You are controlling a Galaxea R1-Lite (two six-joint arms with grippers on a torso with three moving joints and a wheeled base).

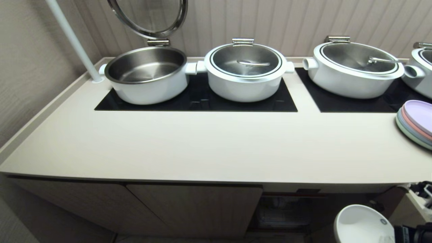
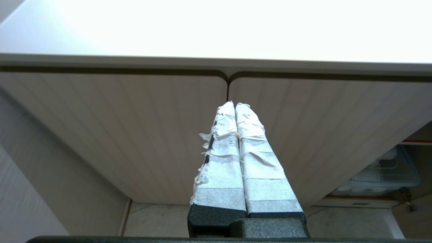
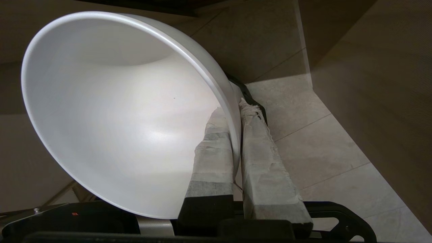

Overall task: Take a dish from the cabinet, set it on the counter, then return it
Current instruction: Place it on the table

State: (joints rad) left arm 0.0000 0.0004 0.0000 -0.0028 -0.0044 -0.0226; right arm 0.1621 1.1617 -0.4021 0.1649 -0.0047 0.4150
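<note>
The dish (image 1: 361,224), a plain white bowl, hangs tilted on its side below the counter's front edge at the lower right of the head view. My right gripper (image 3: 234,109) is shut on the dish's (image 3: 118,111) rim, with one taped finger inside the bowl and one outside. The beige counter (image 1: 202,145) stretches across in front of me. Below it is the cabinet (image 1: 189,209), its left doors shut and a dark open bay (image 1: 283,212) to the right. My left gripper (image 2: 235,105) is shut and empty, parked facing the closed cabinet doors (image 2: 135,128).
Big white pots stand on black cooktop panels (image 1: 202,101) at the back; the left pot (image 1: 148,74) has its lid raised. Coloured plates (image 1: 416,123) are stacked at the counter's right edge. A white pole (image 1: 72,40) rises at the back left. A clear container (image 2: 384,175) sits in the open bay.
</note>
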